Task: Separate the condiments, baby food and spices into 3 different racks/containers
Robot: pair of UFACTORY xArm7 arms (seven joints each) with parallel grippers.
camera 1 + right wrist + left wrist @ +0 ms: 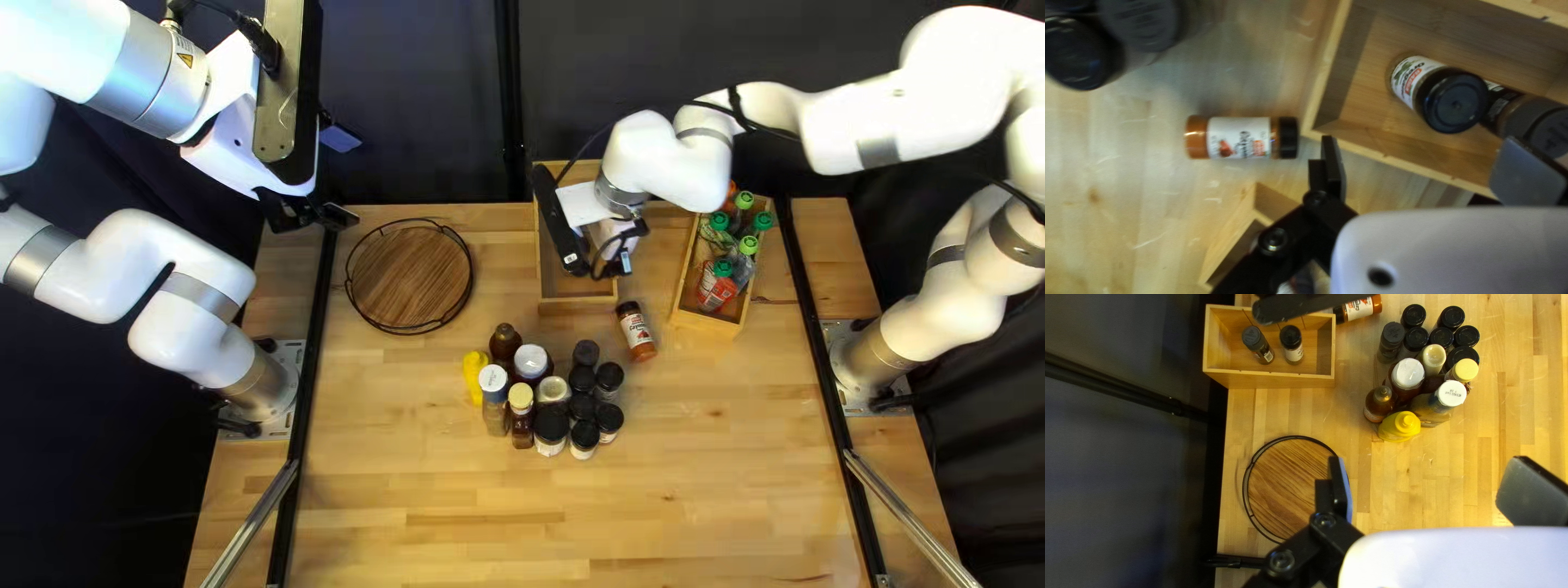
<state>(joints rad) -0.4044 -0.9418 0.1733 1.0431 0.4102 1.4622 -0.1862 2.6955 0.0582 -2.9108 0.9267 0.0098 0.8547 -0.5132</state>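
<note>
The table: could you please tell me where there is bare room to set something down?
The round tray is bare; so is the table between the bottle cluster and the near edge. It is crowded within that cluster and in the box of green-capped pouches.

In the top left view, your right arm (675, 163) is hiding part of the spice box (577, 308). Your right wrist view's edge is cutting off a black-lidded jar (1077, 54); nearby lid print is looking blurred.

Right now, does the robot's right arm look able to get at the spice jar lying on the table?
Probably yes: the right gripper is open and nearby, and nothing covers the jar, though the box stands close to its cap.
</note>
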